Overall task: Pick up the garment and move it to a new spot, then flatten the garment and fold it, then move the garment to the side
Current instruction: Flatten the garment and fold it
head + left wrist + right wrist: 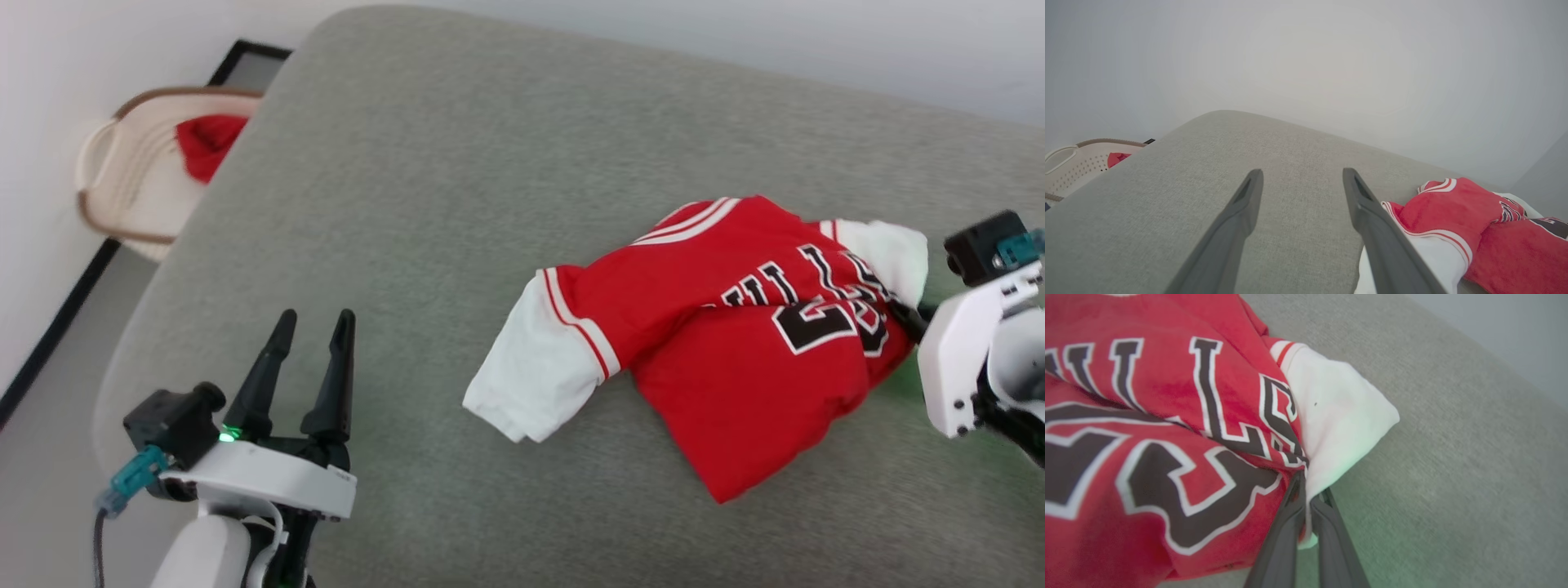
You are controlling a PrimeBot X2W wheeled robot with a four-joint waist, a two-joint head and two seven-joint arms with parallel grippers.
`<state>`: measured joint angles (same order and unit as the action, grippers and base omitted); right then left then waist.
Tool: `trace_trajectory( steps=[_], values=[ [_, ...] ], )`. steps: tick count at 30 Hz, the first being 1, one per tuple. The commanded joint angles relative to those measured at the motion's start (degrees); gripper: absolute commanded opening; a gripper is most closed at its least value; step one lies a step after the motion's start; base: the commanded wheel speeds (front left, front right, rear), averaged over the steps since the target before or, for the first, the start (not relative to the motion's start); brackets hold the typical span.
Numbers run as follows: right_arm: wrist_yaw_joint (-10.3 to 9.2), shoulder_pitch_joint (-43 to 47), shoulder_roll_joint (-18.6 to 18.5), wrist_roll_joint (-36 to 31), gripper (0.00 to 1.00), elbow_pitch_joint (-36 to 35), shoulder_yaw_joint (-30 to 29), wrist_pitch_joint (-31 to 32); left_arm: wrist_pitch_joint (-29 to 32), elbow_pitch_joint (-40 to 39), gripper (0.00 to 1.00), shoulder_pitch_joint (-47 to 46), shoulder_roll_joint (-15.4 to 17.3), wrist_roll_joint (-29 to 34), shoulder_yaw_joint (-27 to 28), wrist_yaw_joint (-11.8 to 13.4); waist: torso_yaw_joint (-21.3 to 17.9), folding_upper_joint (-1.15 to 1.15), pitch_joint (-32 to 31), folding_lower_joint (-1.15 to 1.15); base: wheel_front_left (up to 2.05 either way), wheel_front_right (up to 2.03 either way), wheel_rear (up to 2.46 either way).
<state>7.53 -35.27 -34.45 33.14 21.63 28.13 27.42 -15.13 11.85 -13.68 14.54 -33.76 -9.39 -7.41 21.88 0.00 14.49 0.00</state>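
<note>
- Two long, dark, tapering fingers of the left pincer stand spread wide at 7 o'clock in the head view; nothing is between them
- the right pincer, at 3 o'clock in the head view, is pressed closed; it nips a thin fold of the garment where the far white sleeve meets the red body
- the garment lies rumpled between 3 and 4 o'clock on the worktop, well apart from the left pincer; the cloth is smooth red knit; its black block letters and number, outlined in white, are buckled by creases
- the near white sleeve fans flat toward 8 o'clock of the heap; red-and-white striped trim runs along its seam
- the worktop has a grey, coarse-woven fabric cover and a rounded corner
- a cream perforated basket with a brown rim sits at 10 o'clock, off the worktop's edge; it holds a small red cloth bundle
</note>
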Motion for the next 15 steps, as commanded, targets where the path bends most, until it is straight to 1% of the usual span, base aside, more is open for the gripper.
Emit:
trace_trajectory(
  steps=[1, 2, 3, 6, 11, 15],
  values=[
    [-0.08, 2.0, 0.18, -0.47, 0.0, -0.71, -1.32, 0.27, 0.04, -0.13, 1.0, 0.43, 0.5, 0.23, 0.11, -0.12, -3.97, 0.0, -2.09, 0.0, 0.0, 0.0, 0.0],
    [-0.08, 2.0, 0.18, -0.47, 0.0, -0.71, -1.32, 0.27, 0.04, -0.13, 1.0, 0.43, 0.5, 0.23, 0.11, -0.12, -3.97, 0.0, -2.09, 0.0, 0.0, 0.0, 0.0],
    [-0.08, 4.27, 0.29, -0.77, 0.0, -1.68, -3.29, 0.61, 0.04, -0.11, 1.0, 0.61, 0.87, 0.31, 0.07, -0.13, -5.31, 0.0, -2.46, 0.0, 0.0, 0.0, 0.0],
    [-0.08, 7.95, 0.95, -1.4, 0.0, -3.36, -6.68, 1.05, 0.04, -0.16, 1.0, 0.84, 1.35, 0.21, 0.1, -0.13, -7.16, 0.0, -2.76, 0.0, 0.0, 0.0, 0.0],
    [-0.08, 14.01, 3.12, -2.94, 0.0, -6.32, -12.4, 1.99, 0.04, 0.27, 1.0, 0.55, 2.15, -0.38, -0.43, -0.13, -9.76, 0.0, -2.87, 0.0, 0.0, 0.0, 0.0],
    [-0.08, 17.2, 5.07, -4.38, 0.0, -8.23, -15.12, 2.37, 0.04, 0.69, 1.0, 0.01, 2.7, -0.91, -1.17, -0.13, -11.2, 0.0, -2.63, 0.0, 0.0, 0.0, 0.0]
  ],
)
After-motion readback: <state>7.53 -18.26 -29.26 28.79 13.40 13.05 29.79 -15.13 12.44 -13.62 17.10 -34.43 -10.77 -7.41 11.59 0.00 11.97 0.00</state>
